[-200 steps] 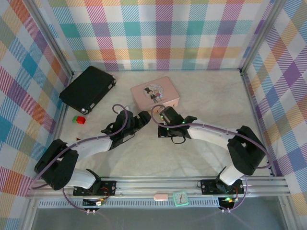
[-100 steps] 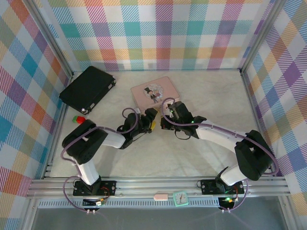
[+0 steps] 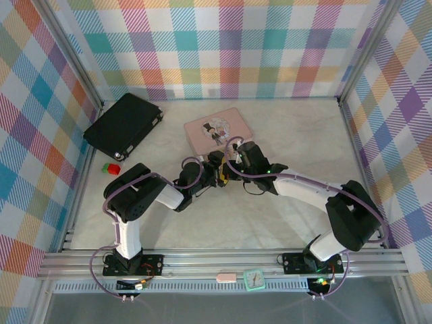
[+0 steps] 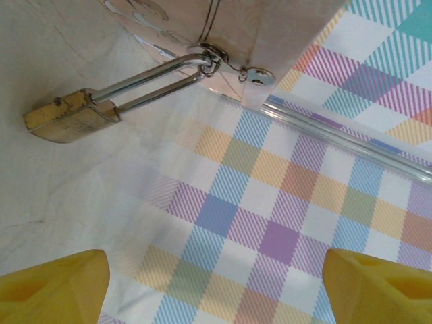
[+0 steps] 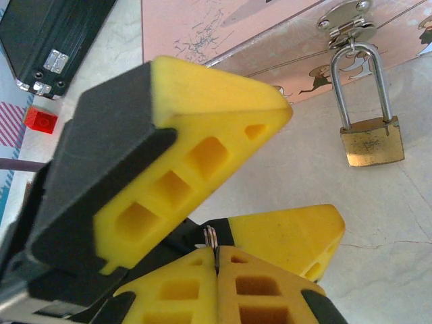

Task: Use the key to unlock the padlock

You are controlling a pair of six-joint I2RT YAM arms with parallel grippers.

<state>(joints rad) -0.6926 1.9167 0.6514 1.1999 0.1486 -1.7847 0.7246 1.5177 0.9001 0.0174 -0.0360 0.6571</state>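
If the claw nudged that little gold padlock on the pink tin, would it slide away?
Probably not far: the padlock has its shackle looped through the latch of the pink tin, so it would likely swing around that point. It looks solid metal, so probably stiff and heavy for its size. Its flat body lies on the table, so rolling seems unlikely.

Overhead camera looking down from the near edge of the table, wrist cameras close and low (both catch the padlock).

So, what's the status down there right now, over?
Left gripper open, aimed at padlock. Right gripper shut on thin sliver, likely the key. Padlock closed, hanging from pink tin. Left fingers crowd right's tips.
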